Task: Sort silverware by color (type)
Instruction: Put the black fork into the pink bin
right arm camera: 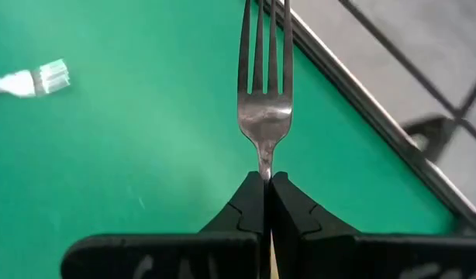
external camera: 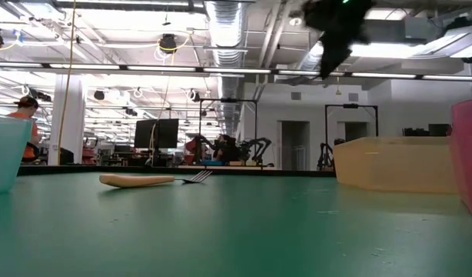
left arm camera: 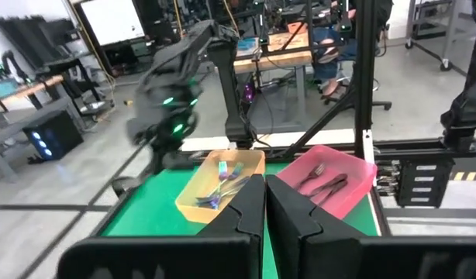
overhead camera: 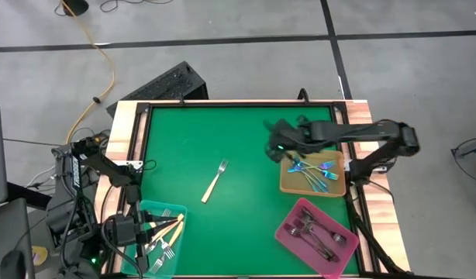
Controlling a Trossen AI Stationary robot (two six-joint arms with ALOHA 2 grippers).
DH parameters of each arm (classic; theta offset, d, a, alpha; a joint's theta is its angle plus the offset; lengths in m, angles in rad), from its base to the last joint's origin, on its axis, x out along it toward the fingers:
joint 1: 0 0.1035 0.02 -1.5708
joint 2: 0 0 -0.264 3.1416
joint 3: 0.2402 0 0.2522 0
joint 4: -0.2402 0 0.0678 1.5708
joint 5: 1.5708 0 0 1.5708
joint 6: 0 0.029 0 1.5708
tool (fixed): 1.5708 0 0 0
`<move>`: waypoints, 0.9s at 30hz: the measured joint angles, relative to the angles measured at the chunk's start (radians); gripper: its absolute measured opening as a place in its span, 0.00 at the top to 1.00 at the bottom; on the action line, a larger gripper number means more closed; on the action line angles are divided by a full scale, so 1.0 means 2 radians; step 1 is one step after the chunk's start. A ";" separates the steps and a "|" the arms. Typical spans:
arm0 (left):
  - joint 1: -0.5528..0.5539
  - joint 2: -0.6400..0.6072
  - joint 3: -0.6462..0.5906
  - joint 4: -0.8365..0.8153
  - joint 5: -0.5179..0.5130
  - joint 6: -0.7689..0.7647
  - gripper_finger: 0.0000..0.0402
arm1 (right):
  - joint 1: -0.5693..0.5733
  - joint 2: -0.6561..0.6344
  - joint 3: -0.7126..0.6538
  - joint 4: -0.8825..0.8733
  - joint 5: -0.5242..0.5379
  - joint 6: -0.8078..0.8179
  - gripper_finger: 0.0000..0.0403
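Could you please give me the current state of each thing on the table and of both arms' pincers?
Right pincer: shut on a fork, raised near the tan tray.
Held fork: silvery, tines pointing away from the pincer.
Left pincer: shut, empty, over the teal tray.
Cream-handled fork: lying loose on the green mat.
Tan tray: holds iridescent forks.
Pink tray: holds dark forks.
Teal tray: holds cream-handled forks.

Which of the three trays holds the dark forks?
The pink tray, at the table's near right corner; the tan one holds rainbow forks, the teal cream-handled.
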 joint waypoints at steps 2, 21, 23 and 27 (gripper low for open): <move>0.000 0.000 0.000 0.000 -0.003 0.010 1.00 | 0.019 -0.034 0.000 -0.058 0.011 0.034 0.94; 0.070 -0.047 0.000 0.005 0.057 0.011 1.00 | 0.298 -0.098 -0.073 -0.240 0.052 0.484 0.94; 0.083 -0.067 0.000 0.004 0.072 0.025 1.00 | 0.322 -0.088 -0.078 -0.231 0.049 0.514 0.94; 0.108 -0.106 0.001 -0.010 0.099 0.033 1.00 | 0.366 -0.062 -0.079 -0.220 0.033 0.567 0.94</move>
